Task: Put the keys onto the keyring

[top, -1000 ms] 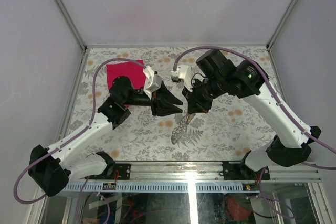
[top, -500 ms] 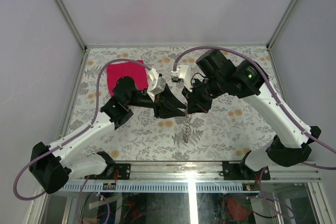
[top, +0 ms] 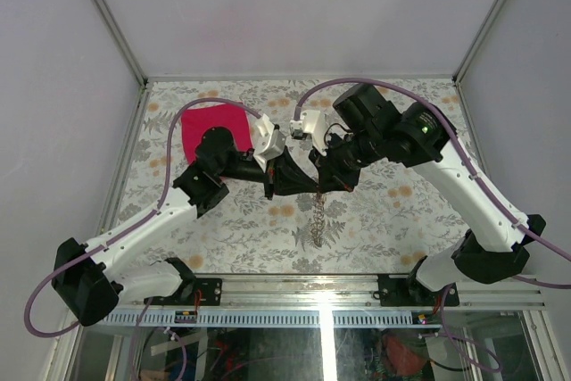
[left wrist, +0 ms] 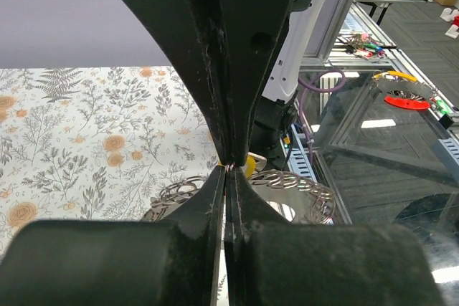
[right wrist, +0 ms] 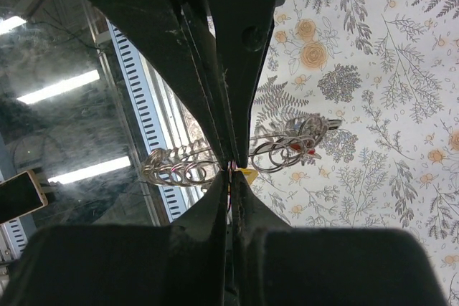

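My two grippers meet tip to tip above the middle of the table. The right gripper (top: 323, 185) (right wrist: 231, 170) is shut on a thin wire of the keyring (top: 317, 216), a silvery bunch of rings that hangs straight down below the tips. The left gripper (top: 308, 186) (left wrist: 230, 170) is shut on the same thin wire from the other side. A yellow key head (right wrist: 248, 175) (left wrist: 248, 168) sits right beside the pinch. A red key head (right wrist: 312, 152) hangs among the rings (right wrist: 176, 166). The key blades are too small to make out.
A pink-red cloth (top: 210, 127) lies at the back left of the flower-print table (top: 393, 211), partly under the left arm. The metal rail (top: 312, 287) runs along the near edge, with glass below it.
The left gripper slid right up to the right gripper's tips and shut there. The hanging ring bunch swung from slanting left to hanging straight down. The right arm kept still.
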Controlling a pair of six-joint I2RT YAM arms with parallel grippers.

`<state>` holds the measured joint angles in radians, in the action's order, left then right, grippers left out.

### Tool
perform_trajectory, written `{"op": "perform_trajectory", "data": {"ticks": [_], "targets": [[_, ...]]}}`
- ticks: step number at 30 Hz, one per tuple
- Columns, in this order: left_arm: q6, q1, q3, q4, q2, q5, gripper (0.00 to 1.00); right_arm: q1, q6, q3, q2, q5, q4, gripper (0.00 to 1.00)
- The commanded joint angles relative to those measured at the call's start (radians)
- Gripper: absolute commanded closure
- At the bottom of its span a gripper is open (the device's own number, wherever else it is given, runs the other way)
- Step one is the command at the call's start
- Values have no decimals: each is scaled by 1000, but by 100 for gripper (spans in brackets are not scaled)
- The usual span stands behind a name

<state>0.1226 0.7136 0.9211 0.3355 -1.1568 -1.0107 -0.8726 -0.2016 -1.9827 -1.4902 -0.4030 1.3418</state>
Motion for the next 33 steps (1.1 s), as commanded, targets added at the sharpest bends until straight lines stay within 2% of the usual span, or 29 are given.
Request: {"op": "perform_trajectory", "data": {"ticks": [1,4,6,9,12,17,23,29,33], "targets": [[-40,13,45,-12,-3,10,100,-12,12,-6,20,-13,-57,100],[-39,12,50,-35,1,41,100,-12,19,1,33,3,-78,99],[-26,12,51,-39,5,81,100,-11,39,17,53,41,-115,91],[-14,12,44,-31,13,144,100,-12,91,46,94,118,-202,70],[19,12,14,25,29,191,100,-12,153,103,155,204,-312,60],[41,10,-4,48,44,267,100,-12,280,248,280,384,-477,57],[79,1,-27,94,65,334,100,-11,497,393,377,497,-571,57],[120,-8,-46,146,84,354,100,-10,690,527,457,471,-720,57],[155,-12,-61,187,88,373,100,8,747,607,498,436,-797,56]]}}
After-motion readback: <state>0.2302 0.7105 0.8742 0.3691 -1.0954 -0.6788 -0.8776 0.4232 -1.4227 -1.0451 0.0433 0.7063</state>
